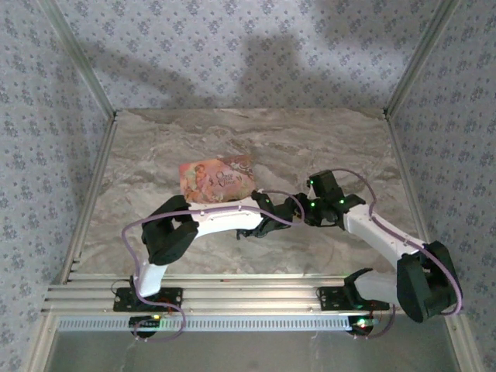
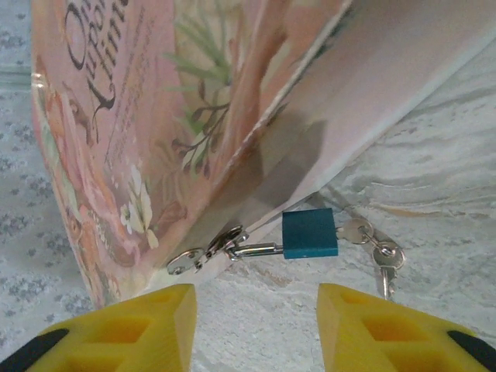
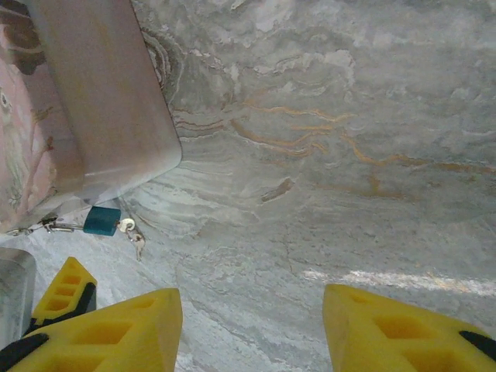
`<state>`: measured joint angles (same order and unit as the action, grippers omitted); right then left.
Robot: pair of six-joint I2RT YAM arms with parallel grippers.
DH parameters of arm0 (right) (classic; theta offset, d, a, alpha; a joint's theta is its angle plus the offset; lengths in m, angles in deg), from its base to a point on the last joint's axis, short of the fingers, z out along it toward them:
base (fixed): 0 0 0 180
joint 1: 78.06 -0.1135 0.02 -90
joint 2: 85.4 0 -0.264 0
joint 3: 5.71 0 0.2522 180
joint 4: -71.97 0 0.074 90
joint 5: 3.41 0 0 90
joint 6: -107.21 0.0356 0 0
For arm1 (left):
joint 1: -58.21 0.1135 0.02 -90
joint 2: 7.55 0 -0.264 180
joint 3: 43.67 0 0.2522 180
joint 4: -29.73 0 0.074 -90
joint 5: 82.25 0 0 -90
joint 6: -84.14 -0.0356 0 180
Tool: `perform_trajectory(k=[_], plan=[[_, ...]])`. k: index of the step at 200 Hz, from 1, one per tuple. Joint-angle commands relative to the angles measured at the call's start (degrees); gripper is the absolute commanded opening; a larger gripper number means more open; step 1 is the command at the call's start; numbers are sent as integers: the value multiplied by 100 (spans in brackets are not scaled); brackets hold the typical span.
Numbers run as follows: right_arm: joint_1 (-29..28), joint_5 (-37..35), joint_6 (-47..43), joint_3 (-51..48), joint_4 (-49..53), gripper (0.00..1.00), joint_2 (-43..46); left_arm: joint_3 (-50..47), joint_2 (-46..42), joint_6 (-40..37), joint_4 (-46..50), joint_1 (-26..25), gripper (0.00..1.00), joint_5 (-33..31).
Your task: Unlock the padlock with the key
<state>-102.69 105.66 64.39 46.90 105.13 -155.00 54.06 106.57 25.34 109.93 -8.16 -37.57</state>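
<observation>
Just ahead of the left gripper (image 2: 256, 329), jaws parted and empty, lies the padlock (image 2: 310, 232), key (image 2: 355, 231) touching it. The right gripper (image 3: 252, 333) likewise gapes empty.

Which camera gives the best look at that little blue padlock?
The left wrist view: the padlock sits close, keys beside it. The right wrist view shows it small, by the box; overhead, too small to tell.

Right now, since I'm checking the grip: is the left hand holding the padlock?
No, the left hand is open and empty, and the padlock lies on the table beyond it.
</observation>
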Motion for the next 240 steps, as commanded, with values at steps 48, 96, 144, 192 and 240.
perform_trajectory(k=[48,96,144,192,240], plan=[[-1329,-1688,-969,-183,-789,53,230,-1596,-2674,-229,-1887,840,57,2029],[-2771,-2440,-2752,391,-1812,54,-1225,-2781,-4228,-279,-2628,2538,59,3709],[-3676,-2604,-3889,1627,-2184,46,-3004,-3404,-4856,-338,-3188,3956,59,4982],[-3697,-2812,-3892,1961,-2386,41,-3578,-3687,-4937,-499,-3377,4461,59,5446],[-3655,-3476,-3795,2045,-2334,37,-3749,-3861,-4968,-595,-3613,4818,59,5784]])
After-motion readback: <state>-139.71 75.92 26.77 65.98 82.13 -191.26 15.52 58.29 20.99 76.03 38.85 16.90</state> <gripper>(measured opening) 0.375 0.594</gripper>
